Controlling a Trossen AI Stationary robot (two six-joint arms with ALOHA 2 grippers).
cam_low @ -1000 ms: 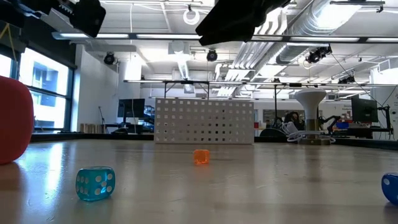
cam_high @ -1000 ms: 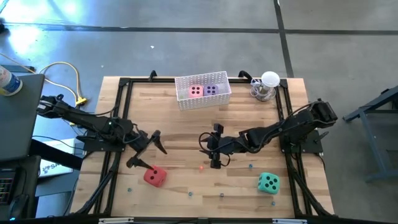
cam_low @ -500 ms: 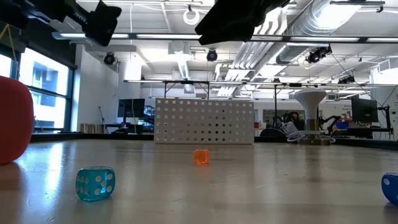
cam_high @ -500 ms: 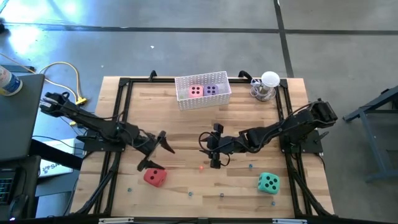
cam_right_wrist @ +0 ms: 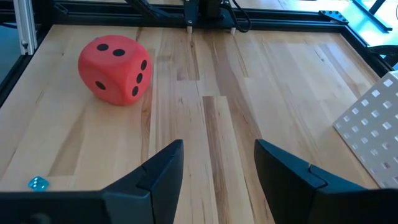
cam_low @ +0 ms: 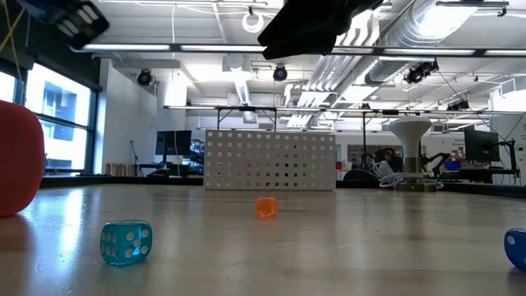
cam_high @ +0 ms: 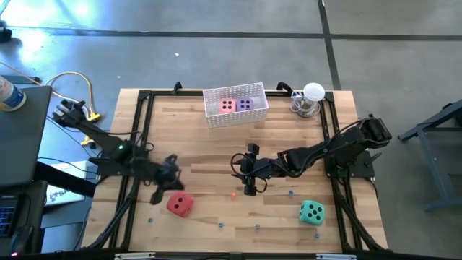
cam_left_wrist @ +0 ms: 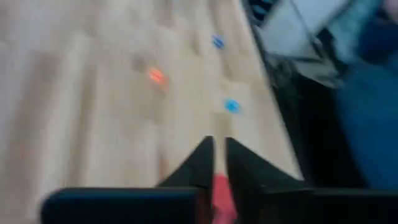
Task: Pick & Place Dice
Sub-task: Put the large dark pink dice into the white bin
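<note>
The red die (cam_high: 180,205) rests on the wooden table near its front left; it also shows in the right wrist view (cam_right_wrist: 115,68). The teal-green die (cam_high: 312,212) sits at the front right. The pink die (cam_high: 227,105) and the purple die (cam_high: 245,105) lie in the white perforated basket (cam_high: 235,115) at the far edge. My left gripper (cam_high: 170,185) hovers shut just left of and above the red die; in the blurred left wrist view (cam_left_wrist: 217,144) a red strip shows under the thin slit between its fingers. My right gripper (cam_right_wrist: 217,162) hangs open over the table's middle, holding nothing.
Small translucent dice lie scattered near the front: an orange one (cam_low: 265,206), a light blue one (cam_low: 126,243), and others along the near edge (cam_high: 258,226). A white-topped stand (cam_high: 310,100) is at the far right corner. A black frame (cam_high: 137,130) borders the table.
My left gripper has shut its wide-spread fingers on nothing. It swung a little toward the table's middle, then drew back toward the left edge, turning its wrist. The red die has kept its place.
</note>
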